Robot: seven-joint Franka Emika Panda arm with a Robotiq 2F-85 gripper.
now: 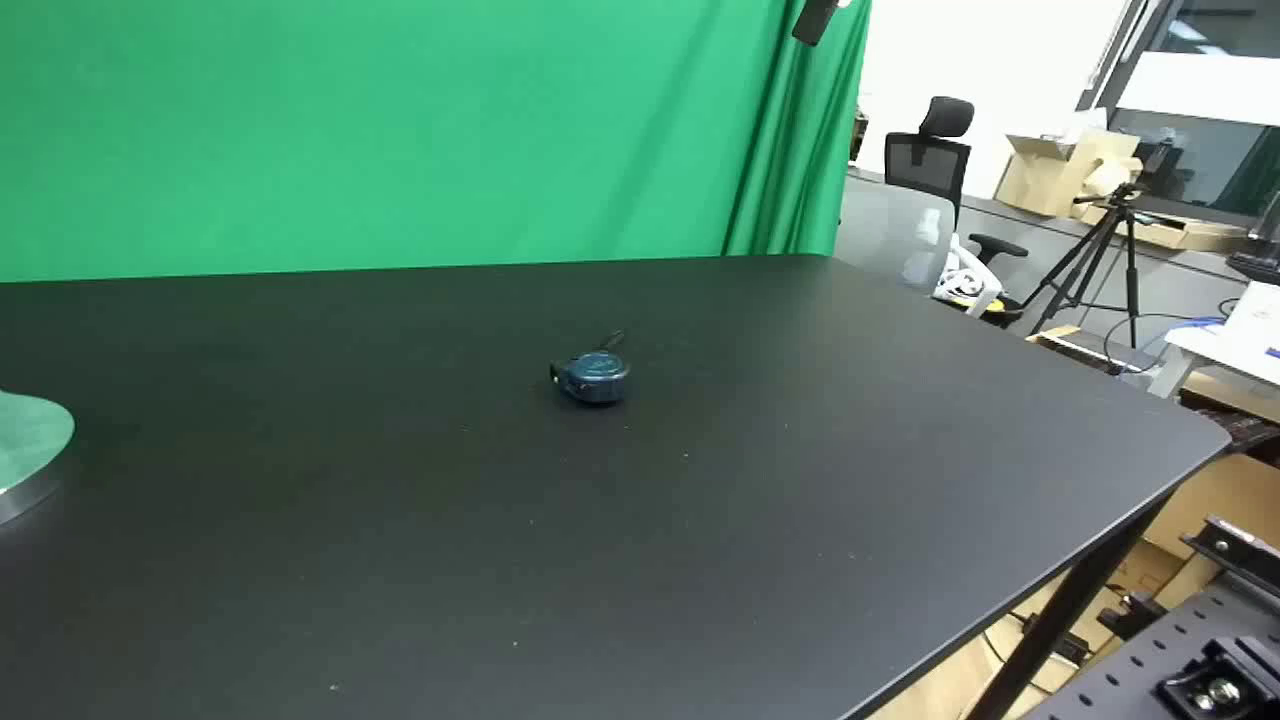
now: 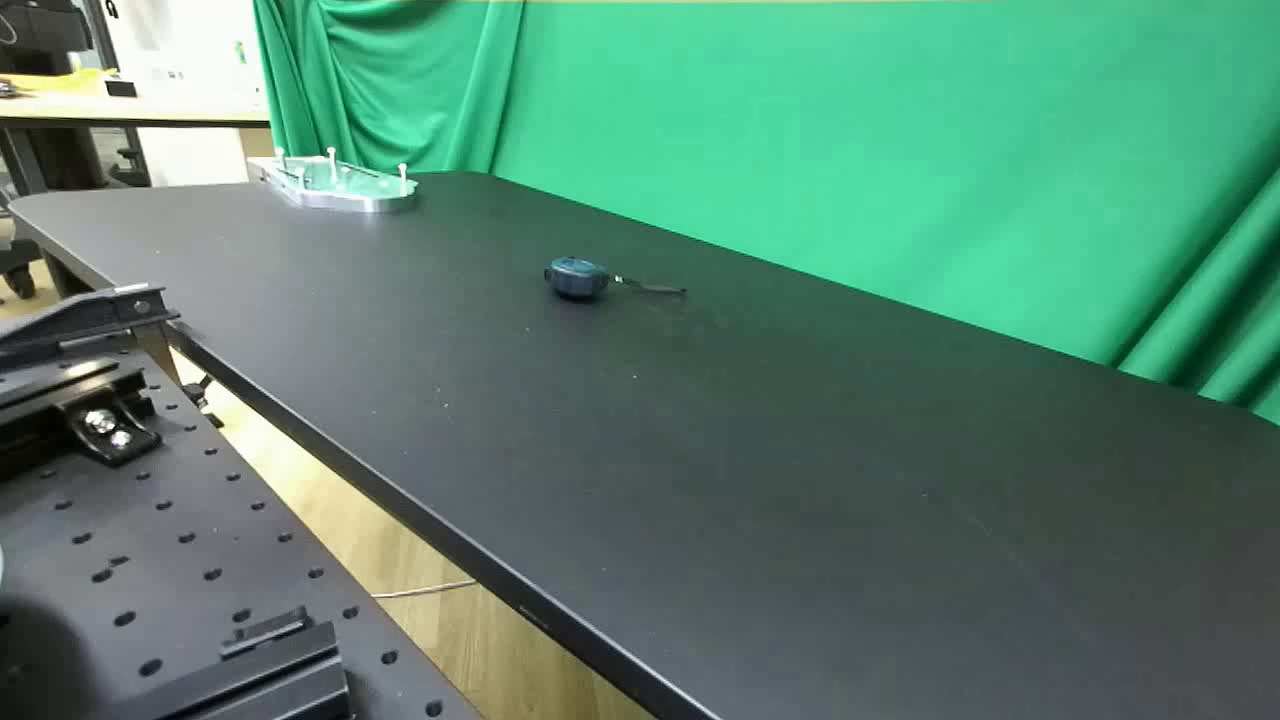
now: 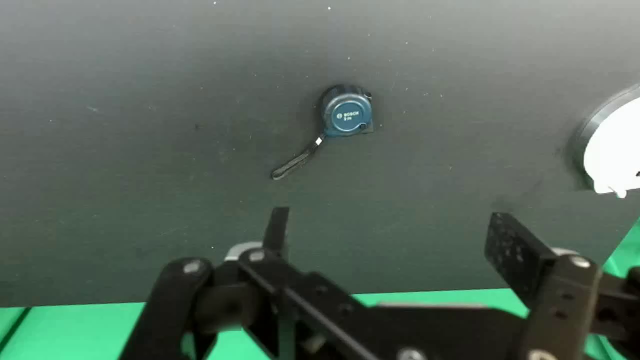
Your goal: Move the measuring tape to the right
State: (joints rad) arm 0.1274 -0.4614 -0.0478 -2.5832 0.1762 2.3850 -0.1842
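Observation:
The measuring tape is a squat dark blue-teal case with a black wrist strap. It lies flat on the black table in both exterior views. In the wrist view the measuring tape sits above the image centre with its round label facing up, and its strap points down-left. My gripper is open, with nothing between its fingers. It hangs above the table, apart from the tape. The gripper cannot be made out clearly in the exterior views.
A pale green plate with a metal rim and upright pegs stands on the table, at the left edge in an exterior view and the right in the wrist view. A green curtain hangs behind the table. A perforated metal base stands beside it.

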